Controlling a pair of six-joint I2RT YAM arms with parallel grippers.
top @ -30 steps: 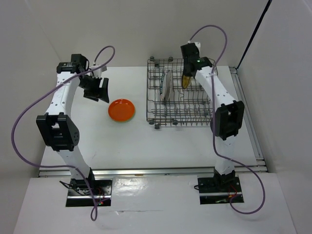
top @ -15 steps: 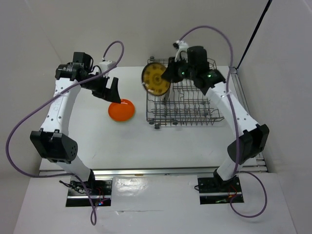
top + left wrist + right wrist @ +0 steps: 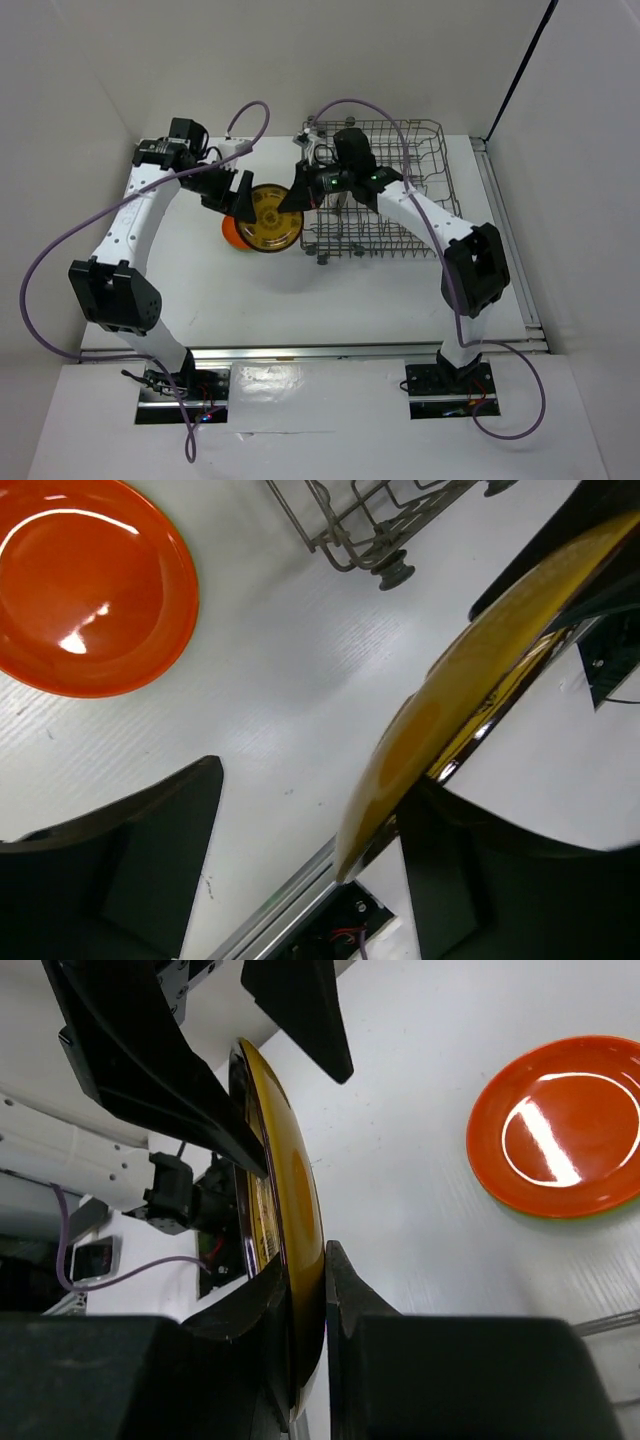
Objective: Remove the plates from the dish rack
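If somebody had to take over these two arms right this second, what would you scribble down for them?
Right gripper: shut on the rim of the golden plate, holding it in the air left of the rack.
Left gripper: open, one finger on each side of that plate, not gripping it.
Orange plate: flat on the table, apparently on top of a green plate.
Done: those two are out.
Left: hand over or set down the golden plate. The right arm hides part of the rack, so check it.
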